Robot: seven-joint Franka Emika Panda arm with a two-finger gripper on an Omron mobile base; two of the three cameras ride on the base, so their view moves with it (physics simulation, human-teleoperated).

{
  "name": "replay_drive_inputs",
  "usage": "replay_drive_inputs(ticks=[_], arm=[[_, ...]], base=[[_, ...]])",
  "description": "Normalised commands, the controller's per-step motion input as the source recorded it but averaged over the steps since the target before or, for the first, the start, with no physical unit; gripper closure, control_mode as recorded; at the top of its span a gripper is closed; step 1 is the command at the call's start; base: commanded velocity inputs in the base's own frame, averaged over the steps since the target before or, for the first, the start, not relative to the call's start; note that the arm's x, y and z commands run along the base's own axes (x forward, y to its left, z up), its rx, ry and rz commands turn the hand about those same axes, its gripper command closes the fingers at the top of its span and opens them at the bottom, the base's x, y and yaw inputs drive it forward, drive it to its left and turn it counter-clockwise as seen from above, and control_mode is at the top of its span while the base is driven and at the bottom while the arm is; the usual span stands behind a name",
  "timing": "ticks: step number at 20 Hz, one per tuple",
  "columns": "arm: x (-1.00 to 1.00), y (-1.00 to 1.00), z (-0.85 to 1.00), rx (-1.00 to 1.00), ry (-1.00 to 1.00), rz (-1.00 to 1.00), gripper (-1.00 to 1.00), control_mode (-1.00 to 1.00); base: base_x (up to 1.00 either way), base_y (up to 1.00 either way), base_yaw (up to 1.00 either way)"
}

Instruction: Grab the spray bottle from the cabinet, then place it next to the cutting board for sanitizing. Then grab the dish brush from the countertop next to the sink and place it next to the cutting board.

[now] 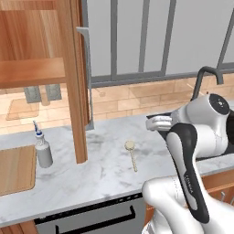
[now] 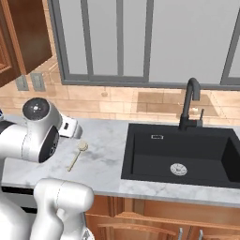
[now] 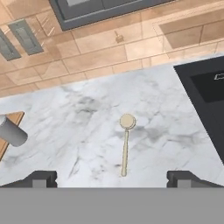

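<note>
The dish brush [image 3: 126,141] lies flat on the white marble countertop [image 3: 78,131], round cream head away from me, thin handle pointing toward my gripper [image 3: 112,178]. The gripper hovers above it, open, its fingertips [image 3: 42,178] wide apart and holding nothing. The brush [image 1: 131,154] lies between the cabinet door and the black sink [image 2: 183,154]. The grey spray bottle [image 1: 43,149] stands upright on the counter beside the light-wood cutting board [image 1: 16,169]. Its body shows at the left edge of the hand view as the spray bottle [image 3: 12,132]. The wooden cabinet [image 1: 32,50] stands open at upper left.
The open cabinet door [image 1: 78,87] with its grey bar handle juts out over the counter, between the bottle and the brush. A dark gooseneck faucet [image 2: 190,104] rises behind the sink. Grey outlets [image 1: 42,93] sit on the tan tile backsplash. A dark appliance front [image 1: 91,217] lies below the counter edge.
</note>
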Motion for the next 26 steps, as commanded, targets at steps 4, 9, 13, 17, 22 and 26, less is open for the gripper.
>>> replay_drive_inputs(ticks=[4, 9, 13, 17, 22, 26], arm=[[0.50, 0.27, -0.49, -0.12, 0.03, -0.04, -1.00, -1.00], [0.41, 0.07, -0.62, -0.12, 0.15, -0.04, -1.00, -1.00], [0.36, 0.00, -0.73, -0.10, 0.23, -0.01, -1.00, -1.00], [0.37, 0.00, -0.75, -0.09, 0.25, -0.02, -1.00, -1.00], [0.46, 0.00, -0.55, -0.02, 0.17, -0.02, -1.00, -1.00], [0.34, 0.00, -0.43, -0.02, 0.13, -0.01, -1.00, -1.00]], base=[[0.00, 0.00, 0.00], [0.00, 0.00, 0.00], [0.00, 0.00, 0.00], [0.00, 0.00, 0.00], [0.00, 0.00, 0.00], [0.00, 0.00, 0.00]])
